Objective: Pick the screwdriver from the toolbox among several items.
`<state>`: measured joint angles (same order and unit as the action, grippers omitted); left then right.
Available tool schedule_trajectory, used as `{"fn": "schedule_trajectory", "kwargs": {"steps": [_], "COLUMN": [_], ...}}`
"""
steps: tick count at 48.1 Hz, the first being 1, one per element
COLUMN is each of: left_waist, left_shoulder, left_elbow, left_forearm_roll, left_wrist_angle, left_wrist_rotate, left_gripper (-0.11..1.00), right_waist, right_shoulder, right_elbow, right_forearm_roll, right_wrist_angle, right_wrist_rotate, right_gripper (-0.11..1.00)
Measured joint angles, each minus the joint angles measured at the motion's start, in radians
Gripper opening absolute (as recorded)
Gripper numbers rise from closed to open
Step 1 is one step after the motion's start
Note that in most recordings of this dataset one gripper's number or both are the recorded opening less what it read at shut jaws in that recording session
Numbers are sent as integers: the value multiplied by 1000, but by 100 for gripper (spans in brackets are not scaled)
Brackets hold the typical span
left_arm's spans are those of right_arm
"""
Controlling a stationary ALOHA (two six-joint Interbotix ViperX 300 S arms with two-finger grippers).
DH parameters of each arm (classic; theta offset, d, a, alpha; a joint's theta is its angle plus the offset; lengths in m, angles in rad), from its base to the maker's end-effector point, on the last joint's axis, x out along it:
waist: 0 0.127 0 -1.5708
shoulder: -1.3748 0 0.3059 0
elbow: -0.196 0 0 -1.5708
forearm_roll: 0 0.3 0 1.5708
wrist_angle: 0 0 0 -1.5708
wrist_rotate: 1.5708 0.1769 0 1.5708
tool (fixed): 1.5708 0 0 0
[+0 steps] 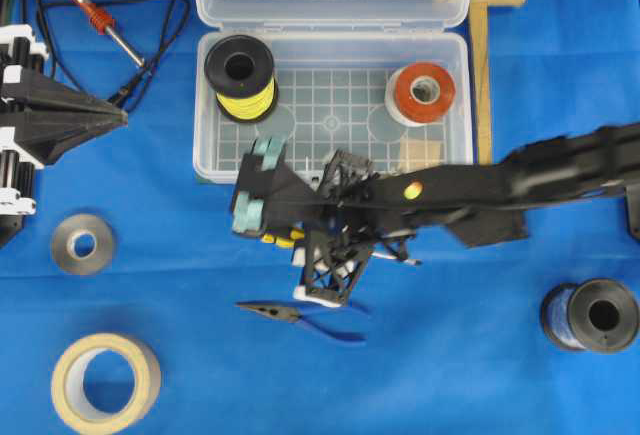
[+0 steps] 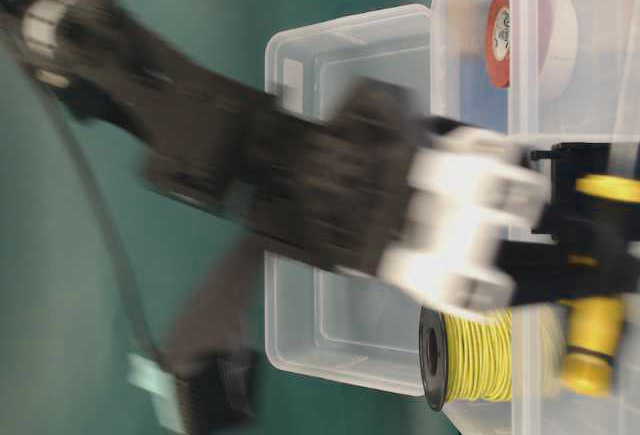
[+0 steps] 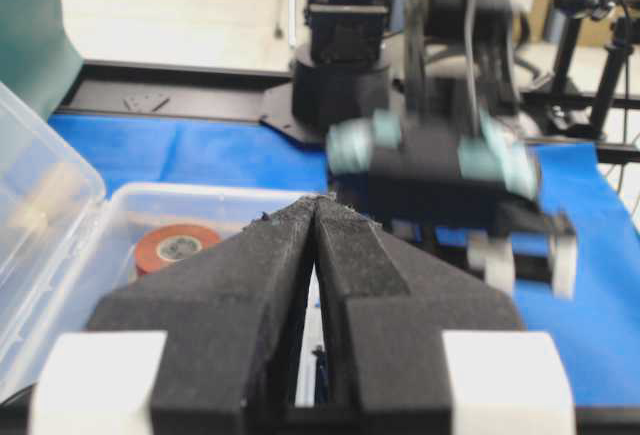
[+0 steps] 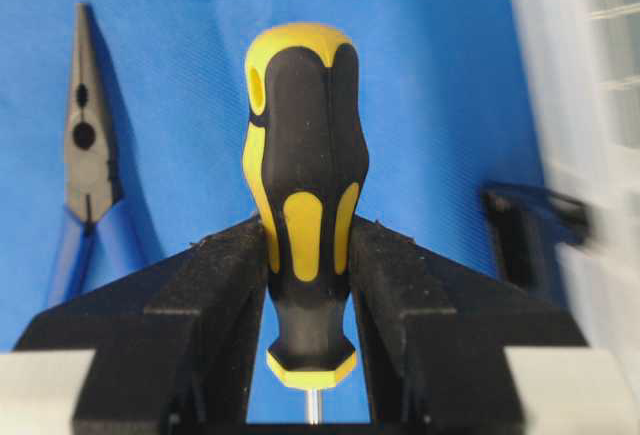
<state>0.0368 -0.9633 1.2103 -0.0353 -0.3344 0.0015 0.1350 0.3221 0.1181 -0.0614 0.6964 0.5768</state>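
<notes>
While the left pincer waits at nine o'clock on the bench, its jaws pressed together on nothing, the work sits nearer the middle. Going rightward, the soldering iron lies at eleven o'clock, two tape rolls at seven and eight, and the blue-handled pliers at six. The toolbox stands open at twelve, with the spool of yellow wire in its left rear corner and the red tape in its right rear corner.

Just in front of the box's near wall, the right pincer is clamped on the screwdriver, jaws against the lower part of the yellow-and-black handle, the shaft running back between them. The tool looks clear of the box, though motion blur in the side view makes the height hard to judge.

To finish the step well, I would keep the grip firm and unchanged, since the handle tapers and could slip. Carry it steadily over open blue cloth, away from the pliers below and the box wall, and slow the swing before setting it down.
</notes>
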Motion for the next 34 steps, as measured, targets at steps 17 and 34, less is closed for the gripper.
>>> {"fn": "schedule_trajectory", "kwargs": {"steps": [17,34], "left_waist": [0,0], "left_shoulder": [-2,-2], "left_elbow": [2,6], "left_forearm_roll": [0,0], "left_wrist_angle": [0,0], "left_wrist_rotate": [3,3], "left_gripper": [0,0], "right_waist": [55,40], "right_shoulder": [140,149], "right_elbow": [-58,-60], "right_forearm_roll": [21,25], "right_wrist_angle": [-101,-101], "right_wrist_rotate": [5,3], "right_gripper": [26,46]}}
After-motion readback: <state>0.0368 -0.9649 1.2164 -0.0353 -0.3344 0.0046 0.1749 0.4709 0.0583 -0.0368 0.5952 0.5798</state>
